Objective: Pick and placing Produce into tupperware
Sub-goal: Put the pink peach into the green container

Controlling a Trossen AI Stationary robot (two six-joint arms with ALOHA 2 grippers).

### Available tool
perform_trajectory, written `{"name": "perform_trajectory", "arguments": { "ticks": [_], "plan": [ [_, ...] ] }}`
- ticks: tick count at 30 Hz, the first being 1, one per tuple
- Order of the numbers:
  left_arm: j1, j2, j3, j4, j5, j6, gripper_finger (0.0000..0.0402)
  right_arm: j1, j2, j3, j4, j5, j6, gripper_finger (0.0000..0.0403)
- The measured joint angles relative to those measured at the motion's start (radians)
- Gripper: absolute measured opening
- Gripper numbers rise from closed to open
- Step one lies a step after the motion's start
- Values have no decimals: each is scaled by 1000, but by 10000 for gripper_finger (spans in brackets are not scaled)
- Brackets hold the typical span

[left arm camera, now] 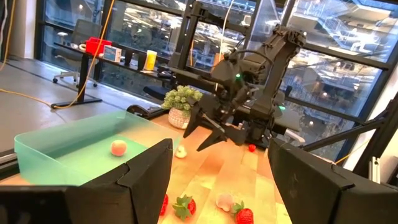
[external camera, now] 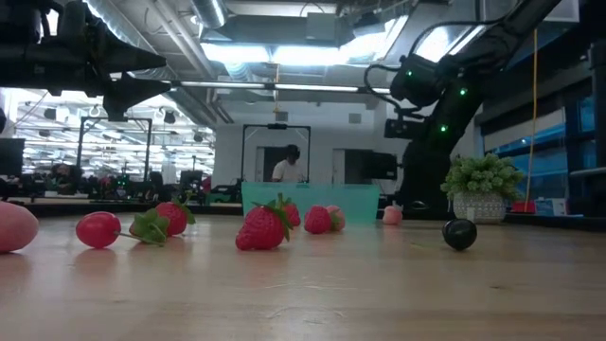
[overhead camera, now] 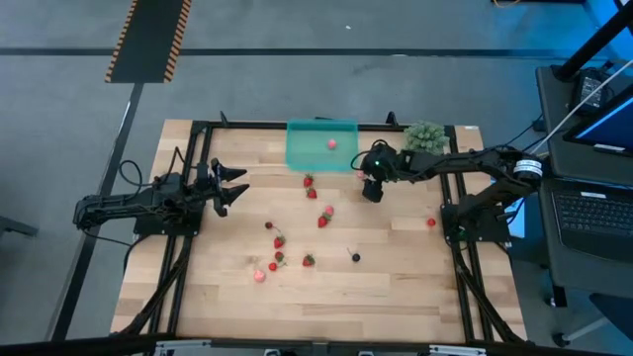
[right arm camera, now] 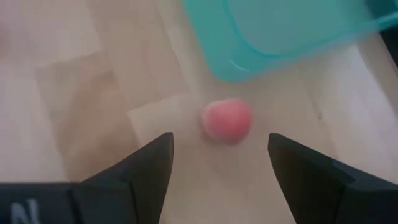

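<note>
The teal tupperware (overhead camera: 321, 145) stands at the table's far edge with one pink piece (overhead camera: 331, 143) lying inside it. Several red and pale berries (overhead camera: 323, 220) lie scattered over the wooden table, and a dark one (overhead camera: 356, 257) lies nearer the front. My right gripper (right arm camera: 217, 140) points down, open, just above a pink berry (right arm camera: 227, 120) that rests on the wood beside the tupperware's near right corner (right arm camera: 236, 68). Its fingers are still above the berry without touching it. At the table's left my left gripper (overhead camera: 237, 185) waits open.
A green leafy clump in a white pot (overhead camera: 423, 136) stands at the far right, close behind my right arm. One red berry (overhead camera: 431, 222) lies near the right arm's base. Black frame rails (overhead camera: 188, 247) run along the table's sides. A person shows in the room behind.
</note>
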Motion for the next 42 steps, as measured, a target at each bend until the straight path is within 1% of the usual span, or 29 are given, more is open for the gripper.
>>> {"name": "perform_trajectory", "arguments": {
  "ticks": [2,5,8,12,20,24,28,34,37,39,42],
  "plan": [
    [0,0,0,0,0,0,257,-25,6,0,1,-8,-3,263],
    [0,0,0,0,0,0,257,-54,23,0,25,-79,-18,263],
    [0,0,0,0,0,0,257,-66,47,0,71,-102,-52,263],
    [0,0,0,0,0,0,257,-69,79,0,100,-104,-103,263],
    [0,0,0,0,0,0,257,-73,149,0,191,-106,-107,263],
    [0,0,0,-1,0,0,257,-72,156,1,210,-108,-108,261],
    [0,0,0,-1,0,6,257,-73,156,1,184,-107,-104,236],
    [0,0,0,-10,-1,6,257,-73,156,1,170,-109,-95,166],
    [0,0,0,-10,-1,6,257,-73,156,1,170,-108,-65,136],
    [0,0,0,-10,-1,6,257,-73,155,1,166,-108,-47,122],
    [0,0,0,-10,-1,6,257,-71,140,2,121,-108,-24,119]
  ]
}}
